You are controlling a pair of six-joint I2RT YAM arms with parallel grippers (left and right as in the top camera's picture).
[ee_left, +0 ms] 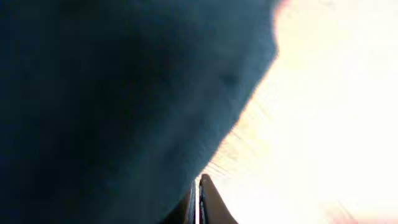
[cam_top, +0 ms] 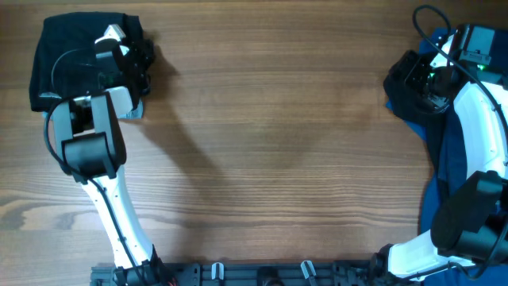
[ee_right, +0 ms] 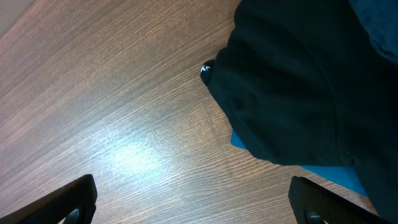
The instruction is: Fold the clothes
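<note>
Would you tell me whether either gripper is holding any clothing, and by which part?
A black garment seems held by its edge. The right gripper is open over the table; the left gripper is shut at the black garment, cloth showing right at its fingers.

left wrist view: soft black cloth garment (ee_left: 112, 99) blurred, brown wooden tabletop (ee_left: 329, 106) glaring white at 3 o'clock, perhaps overexposed.

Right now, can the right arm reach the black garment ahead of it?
Probably yes: the right end effector is open, close to the black garment, with only table between them.
</note>
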